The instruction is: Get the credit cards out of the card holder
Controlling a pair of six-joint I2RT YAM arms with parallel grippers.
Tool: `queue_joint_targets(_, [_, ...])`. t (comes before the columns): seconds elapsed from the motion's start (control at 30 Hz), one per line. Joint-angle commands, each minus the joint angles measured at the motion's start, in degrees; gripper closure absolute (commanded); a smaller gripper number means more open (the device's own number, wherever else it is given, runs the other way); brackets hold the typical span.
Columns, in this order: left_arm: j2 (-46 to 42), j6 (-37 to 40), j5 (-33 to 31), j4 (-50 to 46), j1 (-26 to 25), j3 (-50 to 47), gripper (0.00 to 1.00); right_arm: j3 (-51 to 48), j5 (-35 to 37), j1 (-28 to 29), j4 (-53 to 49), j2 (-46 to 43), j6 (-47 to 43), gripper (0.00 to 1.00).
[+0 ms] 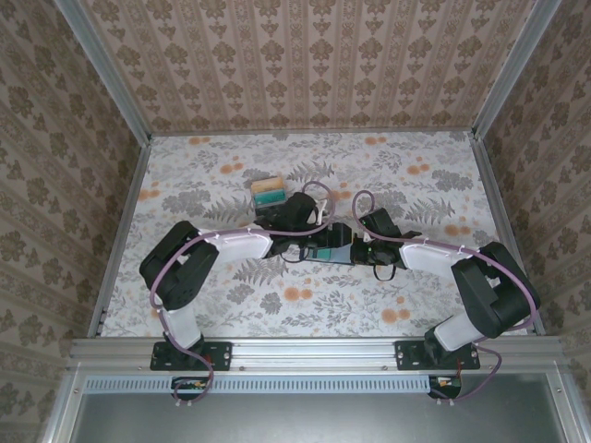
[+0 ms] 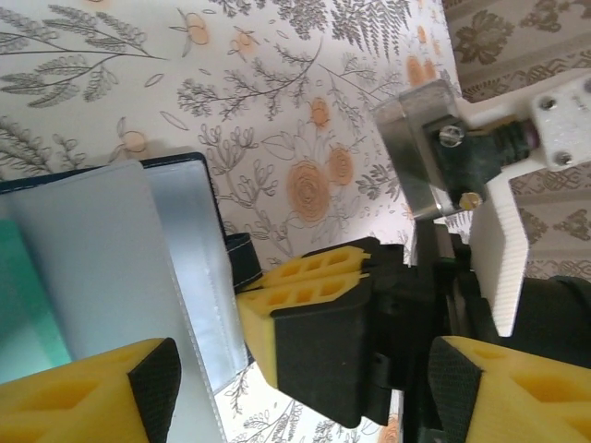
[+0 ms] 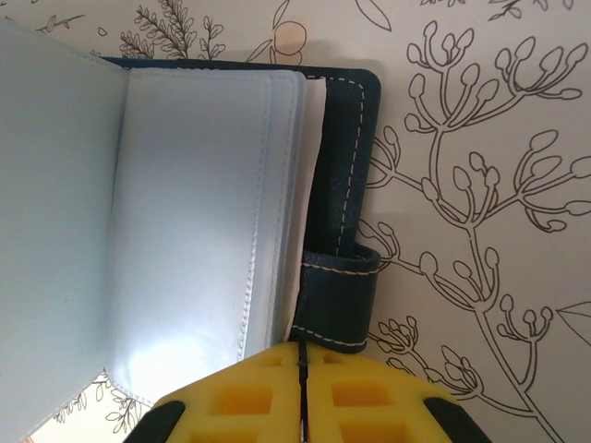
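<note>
The card holder [image 3: 346, 138], a dark navy wallet, lies open on the floral table, showing blue-grey inner pockets [image 3: 194, 231]. My right gripper [image 3: 302, 355] is shut, its yellow fingertips pinching the holder's navy strap loop [image 3: 337, 295]. In the left wrist view the holder [image 2: 120, 268] shows a teal credit card [image 2: 28, 314] at its left edge. My left gripper [image 2: 295, 378] stands open over the holder, with nothing in it. From above, the holder [image 1: 337, 247] lies between the left gripper [image 1: 314, 242] and the right gripper [image 1: 358, 254]. A yellow and a teal credit card [image 1: 268, 192] sit behind them.
Patterned walls and aluminium rails [image 1: 120, 231] close the table on three sides. The right gripper's shut fingers [image 2: 305, 295] sit below my left gripper's pads. Open floral tabletop [image 1: 305, 305] lies in front of the holder.
</note>
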Motion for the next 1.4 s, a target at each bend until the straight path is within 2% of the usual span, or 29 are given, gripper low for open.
queue_joint_targets(0.0, [2.14, -0.51, 2.02, 2.52, -0.46, 0.92, 0.26, 0.63, 1.27, -0.07, -1.12, -1.73, 0.50, 0.91])
queue_joint_targets(0.33, [2.26, -2.27, 1.73, 5.93, -0.31, -1.83, 0.31, -4.43, 3.51, -2.93, 1.10, -11.42, 2.02, 0.85])
queue_joint_targets(0.47, [-2.24, 0.13, -1.16, 1.59, 1.29, -3.69, 0.38, -5.38, 1.67, -2.99, 2.69, -13.06, 1.48, 0.84])
queue_joint_targets(0.57, [-6.70, 3.03, -3.99, -3.22, 3.08, -5.97, 0.51, -5.65, -0.83, -2.98, 4.21, -13.15, 1.80, 0.84])
queue_joint_targets(0.73, [-12.11, 5.39, -7.40, -8.25, 6.79, -10.73, 0.95, -5.04, -5.02, -1.95, 6.45, -13.41, 3.21, 0.81])
queue_joint_targets(0.77, [-12.37, 5.66, -7.34, -8.42, 7.27, -11.38, 1.00, -4.52, -5.17, -1.50, 6.31, -13.19, 3.23, 0.81])
queue_joint_targets(0.97, [-9.29, 5.72, -6.21, -7.73, 9.32, -12.11, 1.00, -0.27, -6.07, 0.73, 6.59, -8.22, 4.54, 0.84])
queue_joint_targets(1.37, [-0.75, 5.63, -2.84, -5.61, 9.11, -7.55, 1.00, 6.51, -9.14, 2.10, 7.21, 5.39, 7.09, 0.86])
